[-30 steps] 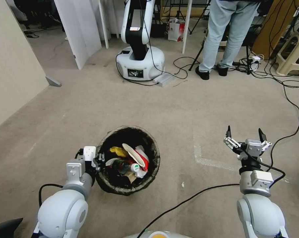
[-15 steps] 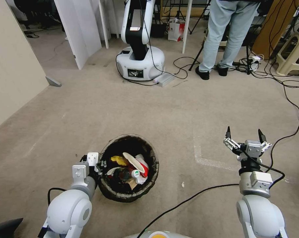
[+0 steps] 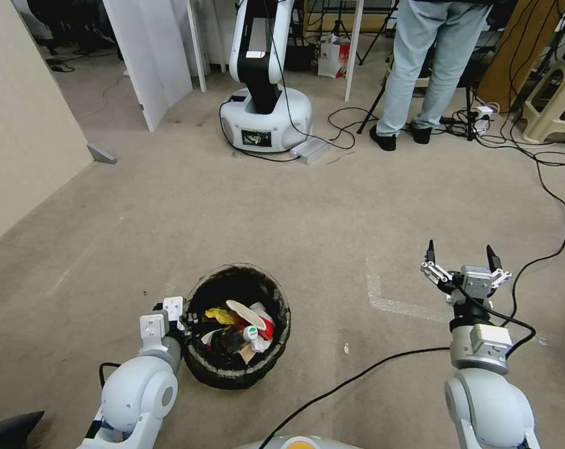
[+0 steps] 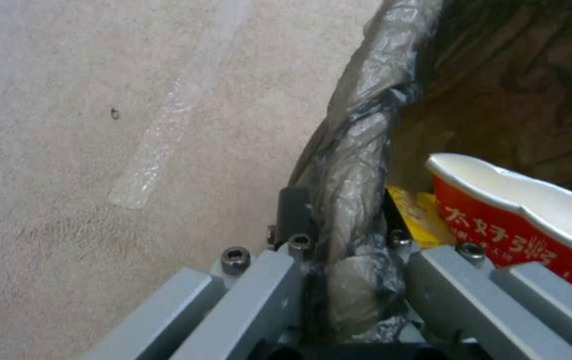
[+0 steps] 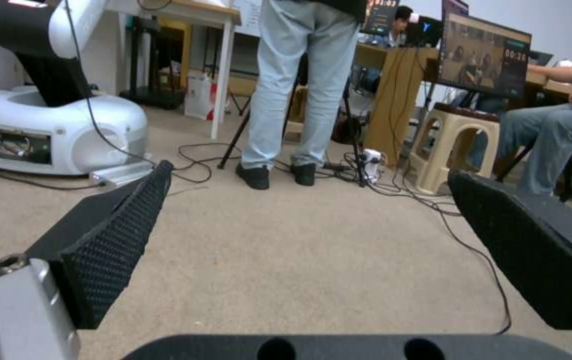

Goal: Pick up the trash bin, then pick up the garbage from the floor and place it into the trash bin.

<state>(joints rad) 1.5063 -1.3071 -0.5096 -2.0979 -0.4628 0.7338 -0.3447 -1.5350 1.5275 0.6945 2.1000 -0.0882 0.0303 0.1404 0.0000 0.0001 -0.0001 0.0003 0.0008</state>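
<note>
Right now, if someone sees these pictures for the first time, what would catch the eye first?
The trash bin, lined with a dark bag and filled with colourful garbage, stands out low on the beige floor. The left gripper has its jaws clamped on the bin's bagged rim. To the right, the right gripper hangs above the floor with its jaws wide apart and nothing between them.

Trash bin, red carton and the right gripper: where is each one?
trash bin (image 3: 198, 368), head view, bag-covered near wall.
red carton (image 4: 499, 232), left wrist view, printed side.
right gripper (image 3: 460, 259), head view, gap between its open fingertips.
</note>
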